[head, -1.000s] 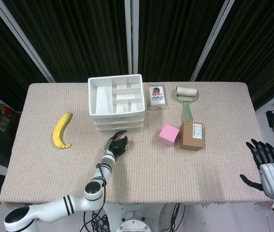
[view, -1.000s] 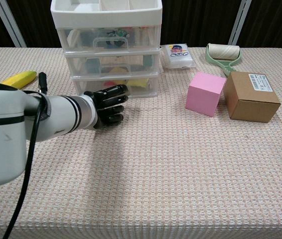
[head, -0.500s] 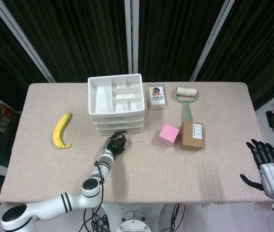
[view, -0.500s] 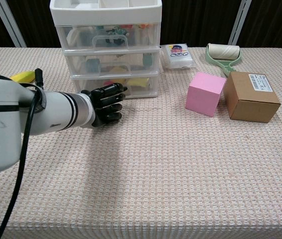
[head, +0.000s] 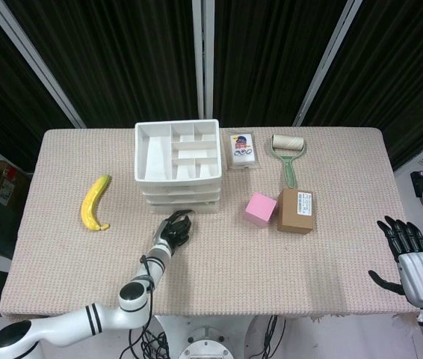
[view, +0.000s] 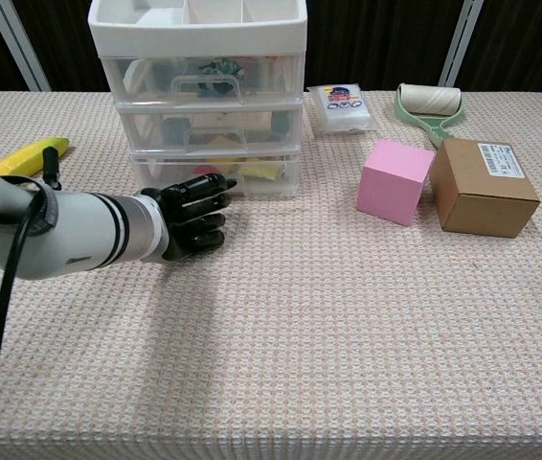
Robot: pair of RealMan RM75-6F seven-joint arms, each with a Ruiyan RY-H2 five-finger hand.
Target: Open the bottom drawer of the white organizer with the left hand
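My left hand (view: 192,217), fingers curled, hooks the bottom drawer (view: 215,173) of the white plastic three-drawer organizer (view: 199,96). Small colourful items show through its clear drawers. My right hand (head: 415,263) hangs spread, holding nothing.

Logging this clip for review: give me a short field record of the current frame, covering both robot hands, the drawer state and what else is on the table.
left robot hand: fingers curled at the front of the bottom drawer; a grip on its handle cannot be confirmed
right robot hand: open, off the table's right edge, holding nothing
white organizer: three drawers, open compartment tray on top
bottom drawer state: front sits slightly forward of the drawers above
other items: banana, pink cube, cardboard box, lint roller, small packet
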